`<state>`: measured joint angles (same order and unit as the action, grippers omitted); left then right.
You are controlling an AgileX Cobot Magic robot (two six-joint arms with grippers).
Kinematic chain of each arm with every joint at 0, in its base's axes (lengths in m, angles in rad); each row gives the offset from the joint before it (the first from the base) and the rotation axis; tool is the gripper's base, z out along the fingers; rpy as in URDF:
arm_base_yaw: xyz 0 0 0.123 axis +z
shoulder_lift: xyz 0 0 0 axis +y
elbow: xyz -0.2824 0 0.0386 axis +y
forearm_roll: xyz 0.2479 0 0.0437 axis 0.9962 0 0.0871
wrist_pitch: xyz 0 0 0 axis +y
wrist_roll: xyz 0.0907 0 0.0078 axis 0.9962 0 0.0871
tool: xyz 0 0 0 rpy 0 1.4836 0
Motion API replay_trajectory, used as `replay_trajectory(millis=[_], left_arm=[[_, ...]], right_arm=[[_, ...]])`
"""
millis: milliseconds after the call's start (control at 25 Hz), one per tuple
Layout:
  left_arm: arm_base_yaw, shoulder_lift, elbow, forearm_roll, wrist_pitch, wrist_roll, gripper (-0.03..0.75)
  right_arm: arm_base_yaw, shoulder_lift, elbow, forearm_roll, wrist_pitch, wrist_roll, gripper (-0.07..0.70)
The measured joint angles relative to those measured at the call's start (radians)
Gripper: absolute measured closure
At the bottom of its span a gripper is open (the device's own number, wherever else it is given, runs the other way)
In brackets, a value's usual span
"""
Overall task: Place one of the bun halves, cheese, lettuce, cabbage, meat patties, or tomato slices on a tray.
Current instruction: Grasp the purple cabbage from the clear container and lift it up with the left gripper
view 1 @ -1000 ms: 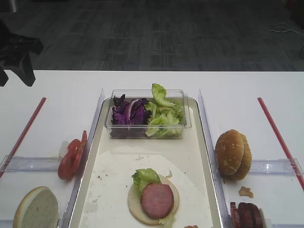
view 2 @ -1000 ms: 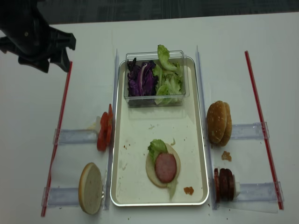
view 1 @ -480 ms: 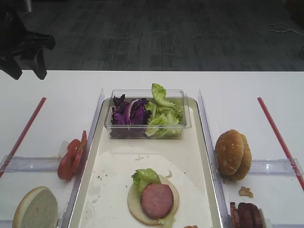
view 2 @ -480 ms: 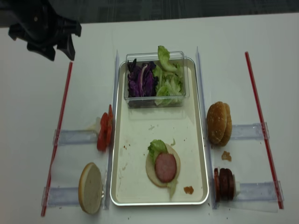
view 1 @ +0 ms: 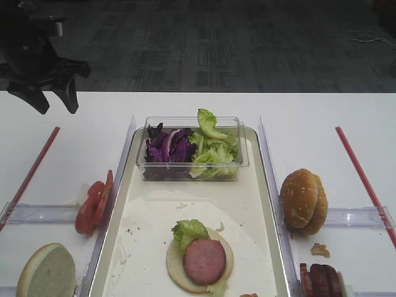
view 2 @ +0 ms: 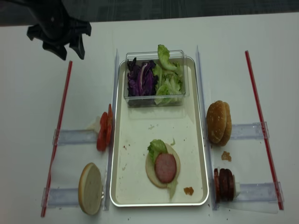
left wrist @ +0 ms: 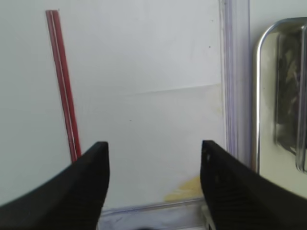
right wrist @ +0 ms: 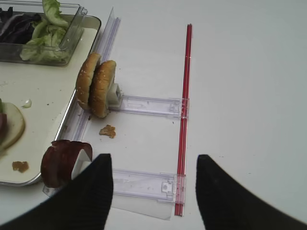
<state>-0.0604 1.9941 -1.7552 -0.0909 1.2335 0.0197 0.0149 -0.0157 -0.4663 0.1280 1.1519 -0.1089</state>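
Both jaws spread, empty left gripper point(view 2: 68, 50) hovers with the cabbage point(view 2: 141, 79) well to its right; a careless dip could snag lettuce point(view 2: 169, 80).

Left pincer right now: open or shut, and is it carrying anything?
Open and empty. The left pincer shows both fingers spread wide with only bare table between them.

We lose near edge of tray point(view 1: 117, 247) below exterior high frame. Meat patties point(view 1: 322, 279) and left bun half point(view 1: 46, 272) cut off there too. Left wrist view blurred: tray rim point(left wrist: 259, 96) only partly in frame, tub contents unreadable. Right wrist view clips cabbage point(right wrist: 17, 26) at top-left corner.
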Motion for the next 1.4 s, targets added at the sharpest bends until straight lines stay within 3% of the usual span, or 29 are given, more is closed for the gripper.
replay_trajectory(millis=[480,1000,1400], left_arm=[[0.000,0.148,-0.101,-0.004,-0.002,-0.012,0.319],[-0.001,0.215,-0.124,-0.027,-0.009,-0.020,0.319],[-0.109,0.215,-0.151,-0.027,-0.009,-0.040,0.319]], right_arm=[[0.000,0.000,0.000,-0.004,0.000,0.004,0.218],[0.000,0.000,0.000,-0.008,0.000,0.010,0.219],[0.000,0.000,0.000,-0.014,0.000,0.015,0.219]])
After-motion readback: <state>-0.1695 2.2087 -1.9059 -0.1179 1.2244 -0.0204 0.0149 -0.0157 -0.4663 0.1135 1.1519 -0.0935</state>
